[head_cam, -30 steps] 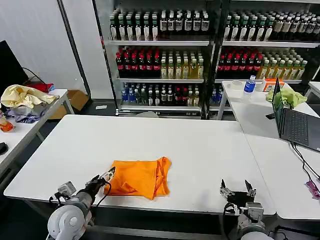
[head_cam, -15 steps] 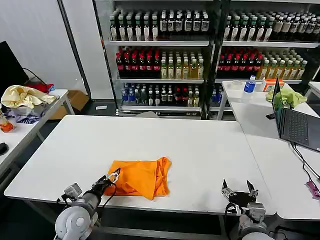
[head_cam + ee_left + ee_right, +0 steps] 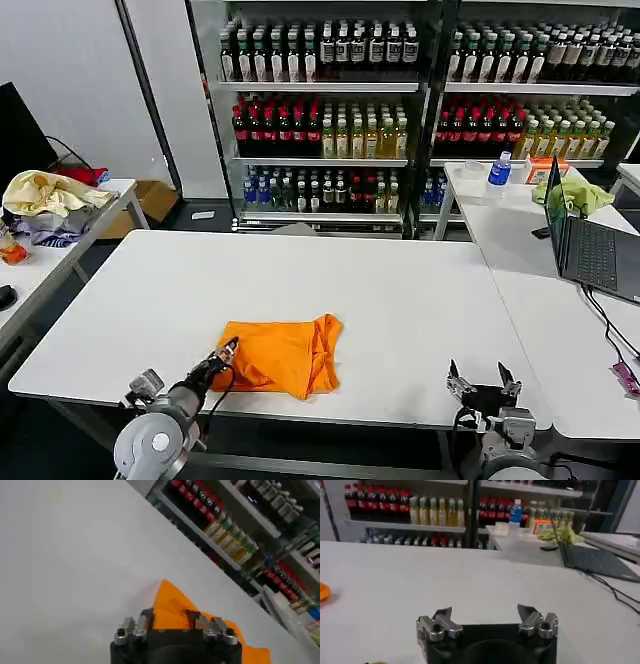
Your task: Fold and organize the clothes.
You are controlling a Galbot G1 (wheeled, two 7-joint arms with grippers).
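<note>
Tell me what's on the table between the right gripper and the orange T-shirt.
Nothing: in the head view, only bare white table lies between the right gripper, fingers open near the front edge, and the bright orange cotton T-shirt.

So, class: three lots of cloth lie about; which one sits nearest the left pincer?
The orange T-shirt, folded on the main table; the left pincer is at its edge, unlike the far side-table cloths.
</note>
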